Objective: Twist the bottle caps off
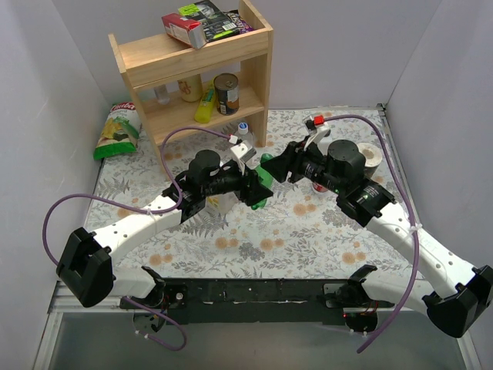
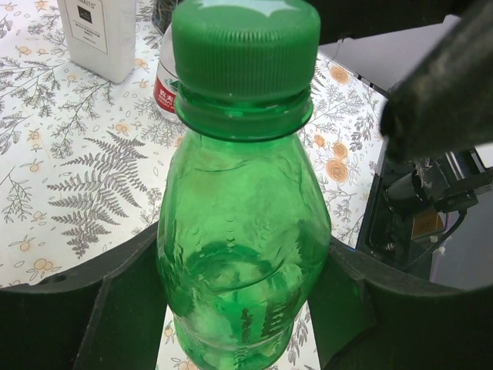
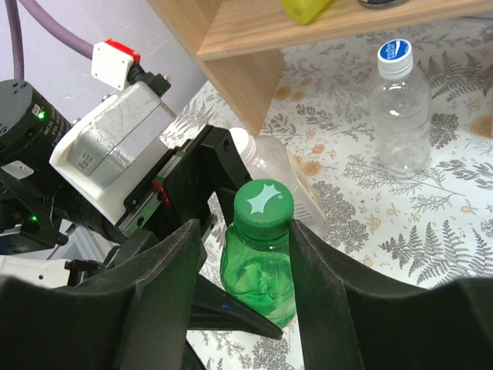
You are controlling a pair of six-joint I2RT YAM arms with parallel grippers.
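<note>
A small green bottle (image 2: 243, 231) with a ribbed green cap (image 2: 245, 46) is held above the table, near the middle (image 1: 260, 193). My left gripper (image 2: 243, 258) is shut on the bottle's body, one finger on each side. In the right wrist view the green cap (image 3: 263, 204) sits between the fingers of my right gripper (image 3: 245, 231). The right-hand finger touches the cap's side and a narrow gap shows at the other finger. A slim clear bottle (image 3: 400, 116) with a blue cap (image 3: 394, 52) stands by the shelf. A large clear bottle (image 3: 273, 166) with a white cap (image 3: 240, 140) is behind the green one.
A wooden shelf (image 1: 192, 77) with cans and boxes stands at the back. An opaque white bottle (image 2: 100, 35) and a red-labelled clear bottle (image 2: 166, 89) are beyond the green one. A snack bag (image 1: 117, 132) leans at the back left, and a tape roll (image 1: 372, 154) lies at the right.
</note>
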